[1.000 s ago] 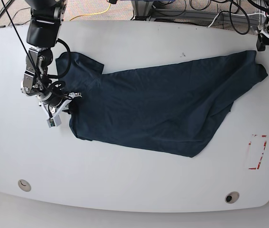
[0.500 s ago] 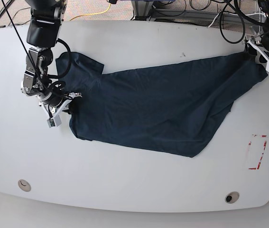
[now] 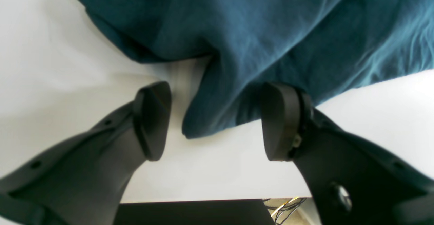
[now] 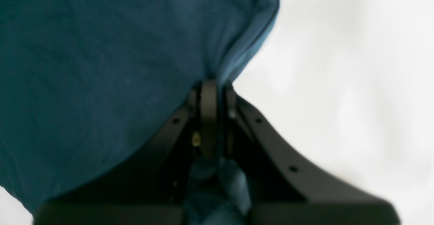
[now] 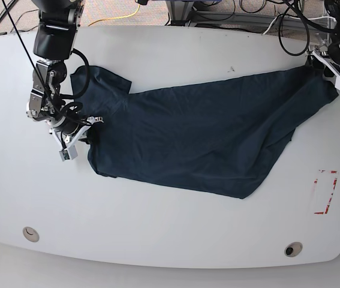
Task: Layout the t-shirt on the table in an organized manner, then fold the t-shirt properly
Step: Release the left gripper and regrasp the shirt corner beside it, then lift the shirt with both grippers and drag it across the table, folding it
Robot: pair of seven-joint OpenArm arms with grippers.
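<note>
Arrival at the t-shirt: left gripper has swung in, jaws spread astride its far corner; right gripper stays clamped on cloth, readying a spreading pull.

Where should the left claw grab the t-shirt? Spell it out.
Take the loose corner flap of the t-shirt lying between the open left claw. Come straight forward from the table edge: the flap already points toward the claw.

Left gripper jaws spread wide over white smooth table; a rounded fold of the dark navy-teal cotton t-shirt lies between them, cloth touching the right pad.
</note>
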